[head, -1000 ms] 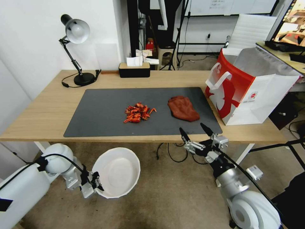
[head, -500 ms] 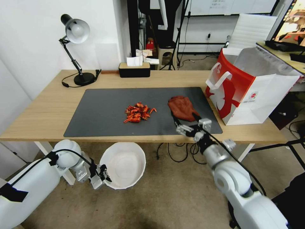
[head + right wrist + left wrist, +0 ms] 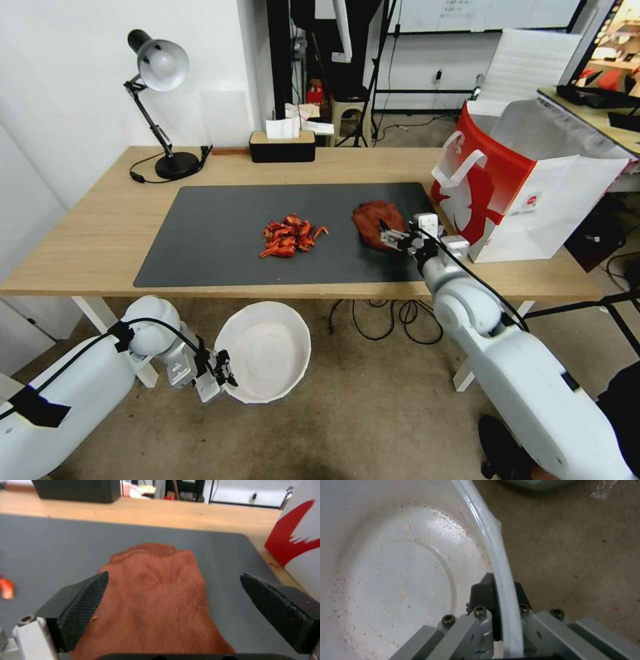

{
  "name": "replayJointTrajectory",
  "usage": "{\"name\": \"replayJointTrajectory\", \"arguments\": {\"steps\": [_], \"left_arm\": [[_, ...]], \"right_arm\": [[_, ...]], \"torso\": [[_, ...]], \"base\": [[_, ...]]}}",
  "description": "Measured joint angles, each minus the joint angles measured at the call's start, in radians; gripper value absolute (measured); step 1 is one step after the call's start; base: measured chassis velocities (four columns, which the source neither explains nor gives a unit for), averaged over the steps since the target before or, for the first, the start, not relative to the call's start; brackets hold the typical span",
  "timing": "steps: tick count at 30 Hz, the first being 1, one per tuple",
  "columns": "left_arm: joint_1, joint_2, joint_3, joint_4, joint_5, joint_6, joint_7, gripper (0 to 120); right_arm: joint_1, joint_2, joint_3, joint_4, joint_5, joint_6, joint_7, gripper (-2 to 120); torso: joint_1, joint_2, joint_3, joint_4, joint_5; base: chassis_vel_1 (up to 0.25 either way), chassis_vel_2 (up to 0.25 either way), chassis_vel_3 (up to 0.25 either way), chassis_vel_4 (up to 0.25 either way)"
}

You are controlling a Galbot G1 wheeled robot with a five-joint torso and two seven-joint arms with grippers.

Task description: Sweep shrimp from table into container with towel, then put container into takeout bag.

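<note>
Two hands are working here. The right hand (image 3: 393,234) is hanging just over the near end of the rust-red towel (image 3: 375,219), and its two black fingers (image 3: 83,600) are spreading wide, one over each side of the cloth, not pinching it. The towel is lying flat on the dark grey mat (image 3: 220,227), on the right part of it. The red and white takeout bag (image 3: 520,193) is standing just past the mat's right edge, on the wooden surface (image 3: 87,233), with its top open and a white handle facing the towel.

The left hand (image 3: 217,379) is sitting low, below the front edge of the surface and over the floor. It is pinching the rim of the white bowl (image 3: 267,350), one finger (image 3: 483,592) inside and one outside. The bowl is hanging over the floor with its open side tipping up toward the head camera, and tiny red specks are dotting the inside.

The shrimp (image 3: 290,237) are lying in a small pile near the middle of the mat, well apart from the towel. A black desk lamp (image 3: 157,100) and a dark tissue box (image 3: 281,145) are standing at the far side of the surface.
</note>
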Motion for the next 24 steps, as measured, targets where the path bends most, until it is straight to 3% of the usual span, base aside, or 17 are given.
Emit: {"name": "replayJointTrajectory", "arguments": {"steps": [14, 24], "left_arm": [[0.032, 0.024, -0.031, -0.027, -0.009, 0.002, -0.001, 0], [0.032, 0.044, -0.011, -0.029, -0.009, 0.001, -0.001, 0]], "right_arm": [[0.032, -0.001, -0.039, 0.000, 0.037, -0.081, 0.038, 100], [0.048, -0.027, -0.052, 0.002, 0.067, -0.124, 0.045, 100]], "torso": [[0.000, 0.000, 0.000, 0.0000, -0.0001], [0.000, 0.000, 0.000, 0.0001, 0.0001]], "base": [[0.000, 0.000, 0.000, 0.000], [0.000, 0.000, 0.000, 0.000]]}}
